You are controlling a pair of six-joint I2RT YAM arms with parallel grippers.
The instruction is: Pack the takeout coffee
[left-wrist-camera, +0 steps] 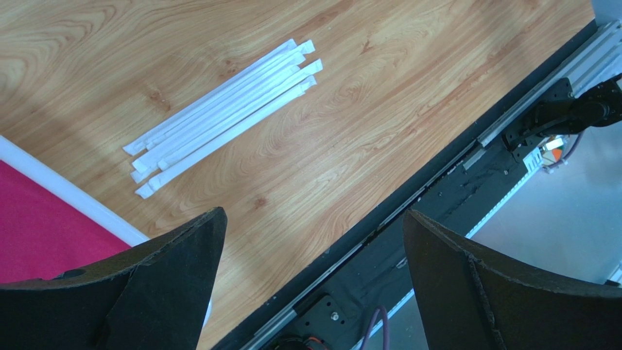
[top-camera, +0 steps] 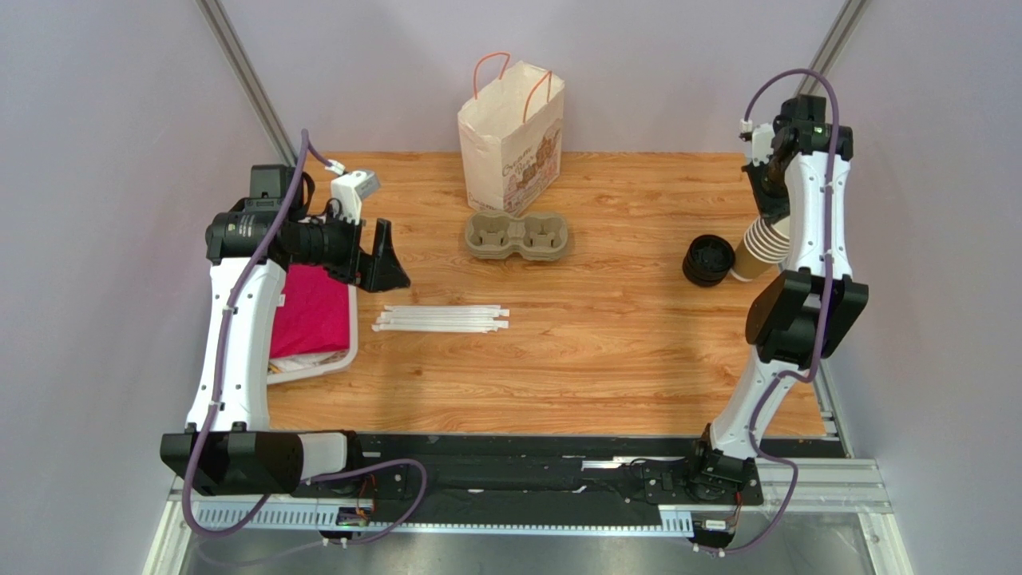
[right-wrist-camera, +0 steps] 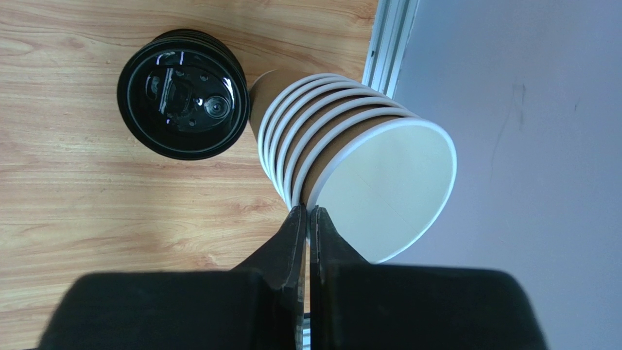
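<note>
No lidded tan cup shows in any view; the takeout coffee is out of view. A stack of lidless paper cups [top-camera: 763,244] leans at the table's right edge, its open mouth toward the right wrist camera [right-wrist-camera: 379,182]. My right gripper [top-camera: 765,206] [right-wrist-camera: 307,213] is shut on the rim of the outermost cup. A stack of loose black lids [top-camera: 708,259] [right-wrist-camera: 182,93] sits just left of the cups. My left gripper [top-camera: 386,258] [left-wrist-camera: 314,215] is open and empty, held above the table's left side.
A paper bag [top-camera: 512,138] with handles stands at the back centre, with a two-hole pulp cup carrier [top-camera: 518,237] in front of it. Wrapped white straws [top-camera: 442,319] [left-wrist-camera: 223,117] lie mid-table. A white tray [top-camera: 342,362] [left-wrist-camera: 66,193] holding a pink cloth sits at the left.
</note>
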